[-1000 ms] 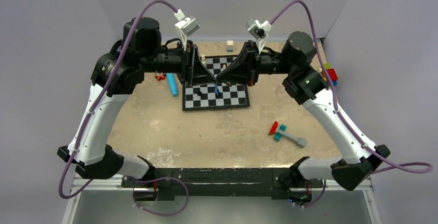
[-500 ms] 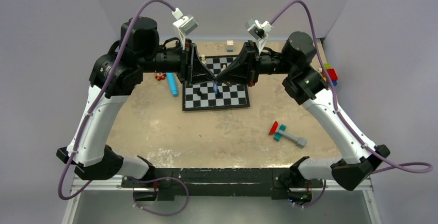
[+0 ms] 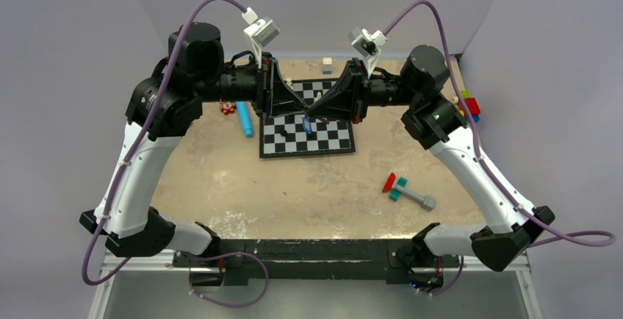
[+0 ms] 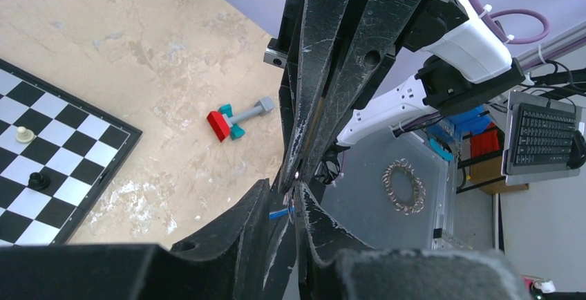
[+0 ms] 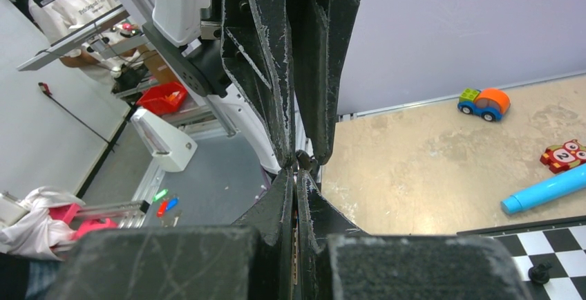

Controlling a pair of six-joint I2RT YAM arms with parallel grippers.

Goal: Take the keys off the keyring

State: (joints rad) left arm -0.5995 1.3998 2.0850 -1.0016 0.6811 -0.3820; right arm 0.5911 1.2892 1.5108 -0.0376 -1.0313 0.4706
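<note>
Fingertips of left gripper (image 3: pixel 303 109) and right gripper (image 3: pixel 314 106) meet at upper centre, the right one shut, the left one slightly open; I see the blue key (image 3: pixel 307 125) dangling just beneath, over the chessboard (image 3: pixel 334 140). What each pinches, I cannot tell.

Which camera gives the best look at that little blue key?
The top external view is best: the blue key hangs in plain sight above the chessboard. The left wrist view shows only a blue sliver of it between the fingers of the left gripper. The right wrist view does not show it.
</note>
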